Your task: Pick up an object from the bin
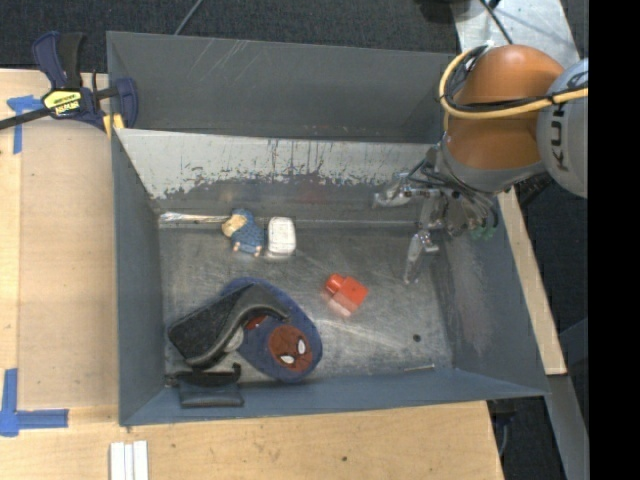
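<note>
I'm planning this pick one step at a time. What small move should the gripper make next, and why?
Probably a shift toward the view's lower left, to stand over the small red block: the gripper hangs above bare bin floor near the right wall, and that block is the nearest thing, lying apart from the others.

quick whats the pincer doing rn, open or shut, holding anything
pincer: cannot be told whether open or closed; it hangs at the right side of the bin, right of the small red block.
</note>
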`<state>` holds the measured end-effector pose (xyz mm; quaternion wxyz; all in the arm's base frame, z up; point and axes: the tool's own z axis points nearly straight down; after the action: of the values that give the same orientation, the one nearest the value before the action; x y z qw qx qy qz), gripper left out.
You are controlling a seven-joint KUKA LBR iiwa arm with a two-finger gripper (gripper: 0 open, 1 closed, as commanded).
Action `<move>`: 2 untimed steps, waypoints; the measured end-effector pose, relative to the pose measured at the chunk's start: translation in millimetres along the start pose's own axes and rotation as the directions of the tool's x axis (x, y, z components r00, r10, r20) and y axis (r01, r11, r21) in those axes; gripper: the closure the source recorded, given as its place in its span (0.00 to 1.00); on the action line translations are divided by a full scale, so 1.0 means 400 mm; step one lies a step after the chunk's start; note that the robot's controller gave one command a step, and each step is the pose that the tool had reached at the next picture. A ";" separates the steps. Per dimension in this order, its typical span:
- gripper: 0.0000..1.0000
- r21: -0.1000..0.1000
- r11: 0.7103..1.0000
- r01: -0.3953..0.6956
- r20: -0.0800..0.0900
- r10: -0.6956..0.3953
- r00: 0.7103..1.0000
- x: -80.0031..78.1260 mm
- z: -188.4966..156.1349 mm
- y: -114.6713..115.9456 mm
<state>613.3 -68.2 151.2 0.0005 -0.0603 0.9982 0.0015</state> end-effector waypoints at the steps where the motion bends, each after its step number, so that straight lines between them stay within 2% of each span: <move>1: 0.00 0.000 0.992 0.128 -0.003 -0.128 0.992 0.016 0.184 0.153; 2: 1.00 0.004 0.992 0.126 0.005 -0.126 0.992 0.010 0.172 0.145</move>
<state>602.4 -10.9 82.6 0.0035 -0.1230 0.9924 -0.0002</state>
